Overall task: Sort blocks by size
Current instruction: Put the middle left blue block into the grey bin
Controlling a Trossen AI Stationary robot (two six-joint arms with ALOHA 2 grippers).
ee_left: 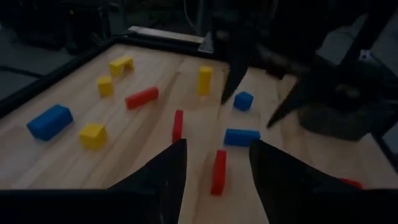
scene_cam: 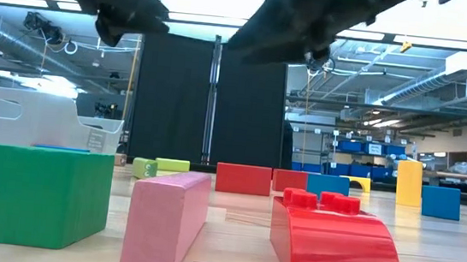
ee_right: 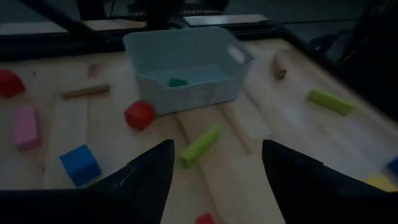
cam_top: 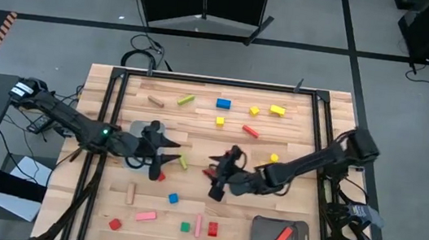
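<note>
**Two open grippers, one red bar lined up for the left**

Everything here is placed from the pale tray (cam_top: 144, 130), the shallow bin on the left arm's half of the table. The left gripper (cam_top: 171, 154) hangs just beside that tray, on the side facing the right arm. Its fingers (ee_left: 166, 171) stand apart with nothing between them.

In the left wrist view a slim red bar (ee_left: 218, 172) lies flat on the wood directly beyond the gap, farther from the tray than the fingertips are. Its long axis runs nearly straight away from the gripper. The fingers therefore flank its long sides, and a closing pinch lower down would likely meet it across the narrow width. I judge it the nearest candidate for the left arm, though the gripper stands well above it.

The right gripper (cam_top: 220, 172) is in motion farther out from the tray, also spread wide and empty. It faces back towards the tray, with a green bar (ee_right: 200, 145) lying aslant ahead of it, near the tray's wall.

The red bar is a small painted stick, square-ended and much longer than it is thick. It looks like one of the long blocks rather than a cube.
</note>
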